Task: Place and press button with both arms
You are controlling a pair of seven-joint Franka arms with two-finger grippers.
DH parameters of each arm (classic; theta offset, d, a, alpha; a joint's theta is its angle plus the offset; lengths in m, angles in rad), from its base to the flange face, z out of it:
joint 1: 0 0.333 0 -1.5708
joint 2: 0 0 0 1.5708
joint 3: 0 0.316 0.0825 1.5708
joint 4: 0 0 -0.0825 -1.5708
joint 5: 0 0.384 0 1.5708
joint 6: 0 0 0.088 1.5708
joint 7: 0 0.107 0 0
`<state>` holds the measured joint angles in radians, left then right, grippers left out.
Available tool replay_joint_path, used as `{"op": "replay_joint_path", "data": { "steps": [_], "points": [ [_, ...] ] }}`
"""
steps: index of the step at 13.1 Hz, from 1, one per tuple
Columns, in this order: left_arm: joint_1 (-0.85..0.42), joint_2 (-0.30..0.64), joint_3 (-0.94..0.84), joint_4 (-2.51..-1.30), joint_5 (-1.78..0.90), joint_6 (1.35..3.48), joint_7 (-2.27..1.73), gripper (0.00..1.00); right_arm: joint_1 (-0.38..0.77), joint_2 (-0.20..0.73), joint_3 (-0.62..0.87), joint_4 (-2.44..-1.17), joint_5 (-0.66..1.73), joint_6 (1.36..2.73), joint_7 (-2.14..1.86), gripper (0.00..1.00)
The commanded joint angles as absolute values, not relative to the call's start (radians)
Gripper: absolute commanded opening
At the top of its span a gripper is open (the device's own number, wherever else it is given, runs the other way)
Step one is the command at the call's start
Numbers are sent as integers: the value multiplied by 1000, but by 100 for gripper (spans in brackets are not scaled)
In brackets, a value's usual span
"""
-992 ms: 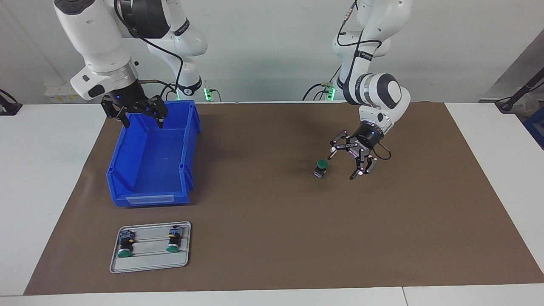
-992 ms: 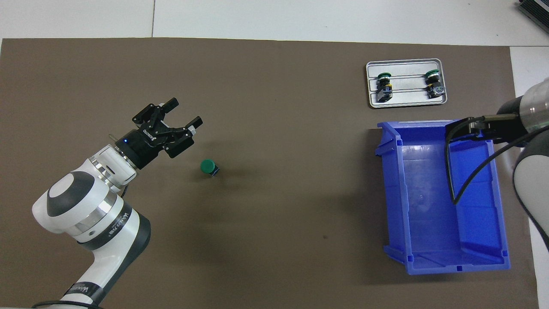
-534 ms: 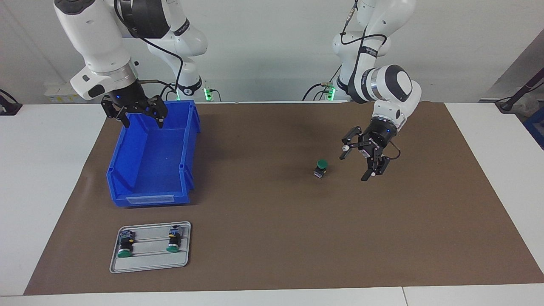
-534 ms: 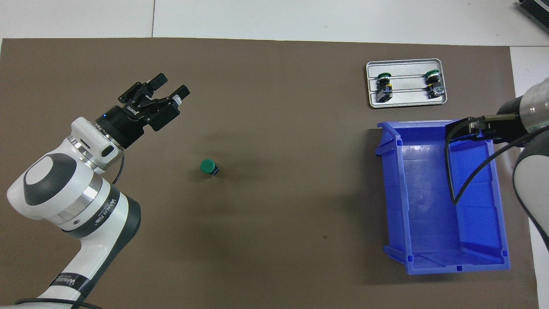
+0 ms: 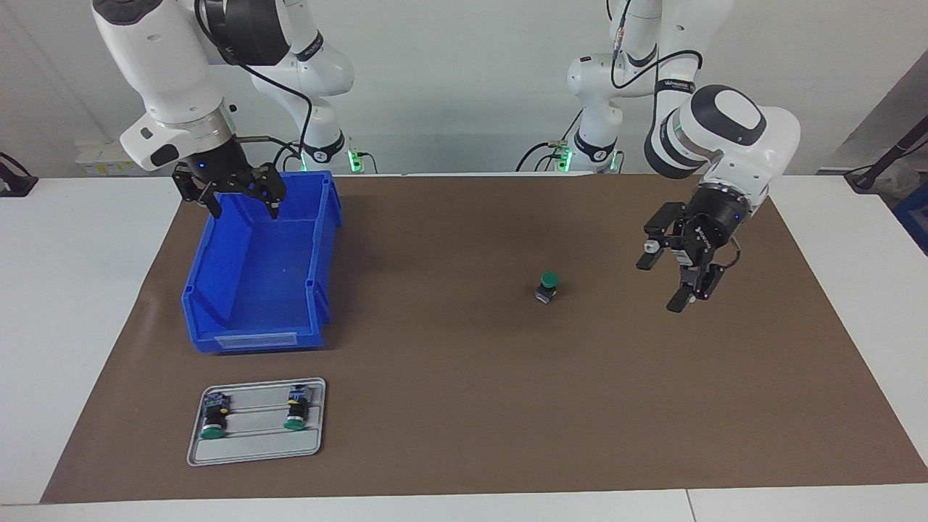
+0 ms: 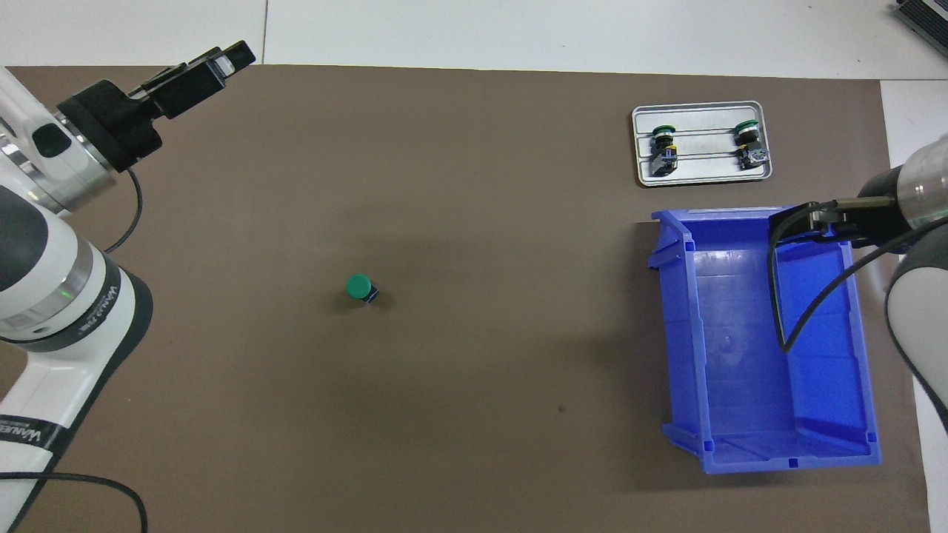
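Button [image 5: 548, 286] stands cap-up mid-mat, nothing touching it. Left gripper [image 5: 677, 279] hangs open and empty over the mat, well apart; right gripper [image 5: 238, 205] waits open over the bin [image 5: 262, 341]. Looks light, rigid, tippy; I'd pinch the black body.

Green-capped button [image 5: 548, 286]; blue bin [image 5: 261, 268]; brown mat [image 5: 464, 406]; grey tray [image 5: 257, 420].

I see a blue bin [image 5: 257, 268] under the right claw [image 5: 235, 197], empty inside. Grey tray [image 5: 255, 449] sits farther out from that claw, two spare buttons [image 5: 212, 417] lying in it. Brown mat [image 5: 471, 406] covers the white counter [image 5: 58, 304].
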<state>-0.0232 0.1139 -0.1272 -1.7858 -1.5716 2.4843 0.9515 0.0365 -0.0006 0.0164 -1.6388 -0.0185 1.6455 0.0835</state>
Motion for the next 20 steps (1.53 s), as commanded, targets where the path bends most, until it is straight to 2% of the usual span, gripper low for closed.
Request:
{"op": "replay_joint_path", "data": {
  "steps": [1,5,9,13,17,20],
  "points": [
    [40,167,-133,-1654,-1392,2366,685,95,32,-14,17,-1649,-8,1638,57,100],
    [58,238,-132,-1465,-1065,2217,350,95,32,-14,17,-1649,-8,1638,57,100],
    [48,295,-132,-1313,-779,1978,250,95,32,-14,17,-1649,-8,1638,57,100],
    [-17,291,-130,-1307,-438,1840,244,92,32,-14,17,-1649,-8,1638,57,100],
    [-103,272,-141,-1313,-64,1795,129,92,32,-14,17,-1649,-8,1638,57,100],
    [-107,212,-137,-1412,32,1786,35,95,32,-14,17,-1649,-8,1638,57,100]
  ]
}}
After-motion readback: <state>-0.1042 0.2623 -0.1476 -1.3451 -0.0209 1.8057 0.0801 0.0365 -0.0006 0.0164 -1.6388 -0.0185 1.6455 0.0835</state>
